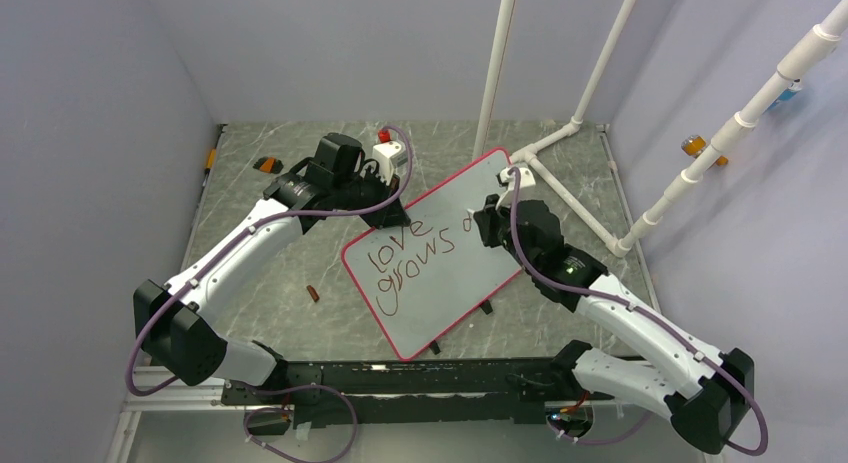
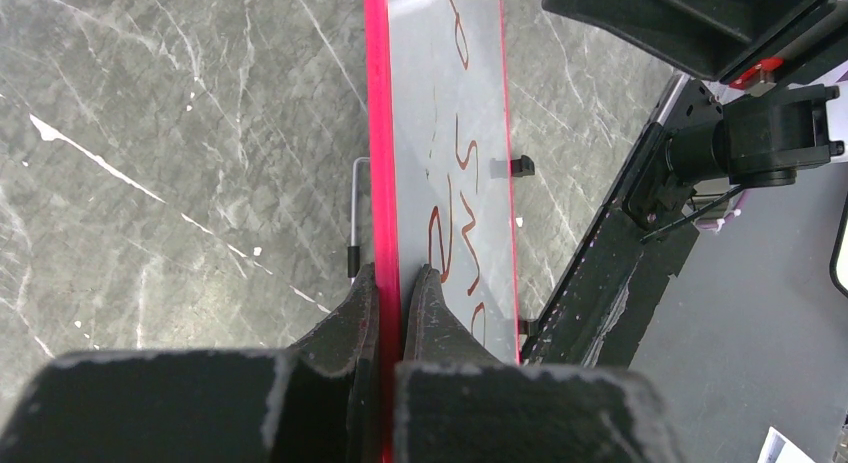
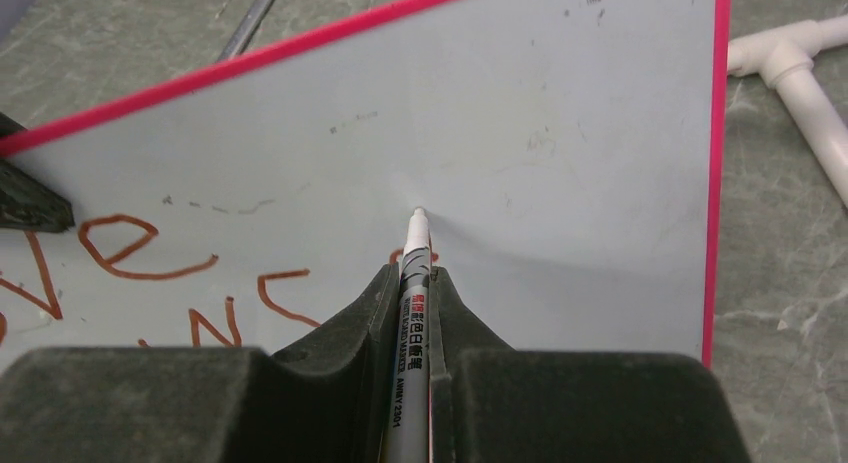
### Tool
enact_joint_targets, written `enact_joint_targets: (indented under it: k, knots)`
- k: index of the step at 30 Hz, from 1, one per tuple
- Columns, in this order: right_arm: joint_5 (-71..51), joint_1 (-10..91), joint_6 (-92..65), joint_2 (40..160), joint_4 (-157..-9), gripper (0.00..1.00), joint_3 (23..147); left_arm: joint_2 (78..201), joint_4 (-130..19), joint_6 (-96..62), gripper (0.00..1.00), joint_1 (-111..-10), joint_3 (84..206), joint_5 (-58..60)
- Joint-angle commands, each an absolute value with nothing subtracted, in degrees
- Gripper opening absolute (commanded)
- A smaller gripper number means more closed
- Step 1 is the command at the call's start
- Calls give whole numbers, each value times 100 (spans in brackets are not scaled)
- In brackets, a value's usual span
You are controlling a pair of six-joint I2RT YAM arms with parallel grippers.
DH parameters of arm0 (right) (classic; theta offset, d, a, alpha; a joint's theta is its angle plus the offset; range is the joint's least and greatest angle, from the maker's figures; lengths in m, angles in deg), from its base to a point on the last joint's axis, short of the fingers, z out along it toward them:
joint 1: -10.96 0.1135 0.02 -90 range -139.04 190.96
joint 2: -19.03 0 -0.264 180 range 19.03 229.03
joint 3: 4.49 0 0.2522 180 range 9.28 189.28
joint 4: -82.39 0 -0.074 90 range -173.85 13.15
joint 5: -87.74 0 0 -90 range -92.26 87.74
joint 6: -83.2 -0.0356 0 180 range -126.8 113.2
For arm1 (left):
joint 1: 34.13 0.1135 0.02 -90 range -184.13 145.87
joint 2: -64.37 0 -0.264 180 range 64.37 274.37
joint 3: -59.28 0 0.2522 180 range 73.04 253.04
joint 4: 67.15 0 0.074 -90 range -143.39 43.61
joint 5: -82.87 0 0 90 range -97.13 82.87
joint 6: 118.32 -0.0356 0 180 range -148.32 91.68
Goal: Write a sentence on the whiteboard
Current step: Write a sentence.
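Whiteboard [image 1: 455,293] sits askew on the table [image 1: 260,283] in the top view, spanning from left gripper [image 1: 400,208] to right gripper [image 1: 487,221], the sentence [image 1: 412,255] so far reading "love grows". In the left wrist view, the fingers are clamped on the board's red edge, with the writing running ahead of them. In the right wrist view, the fingers pinch a marker [image 3: 414,313], its tip touching the board just ahead.

— Where is the whiteboard [image 1: 445,303]?
— On the grey marbled table [image 1: 325,328], turned diagonally. It has a white face, rounded corners and a thin red-pink frame.
— And the sentence [image 1: 410,265]?
— It is in dark red cursive with thin strokes. "love" sits above "grows", then one small loop of a next word lies toward the far corner.
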State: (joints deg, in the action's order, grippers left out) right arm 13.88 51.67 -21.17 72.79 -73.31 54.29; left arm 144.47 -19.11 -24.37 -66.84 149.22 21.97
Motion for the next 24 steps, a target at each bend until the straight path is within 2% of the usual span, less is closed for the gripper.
enact_joint_targets:
  k: [1, 24]
  knots:
    - [1375, 5161, -1982, 7508, -7658, 0, 5865, 14453, -2158, -3409, 0, -6708, 14910, 1348]
    - [1298, 5155, -2555, 6962, -7423, 0, 4916, 14431, -2160, -3399, 0, -6707, 14913, 1344]
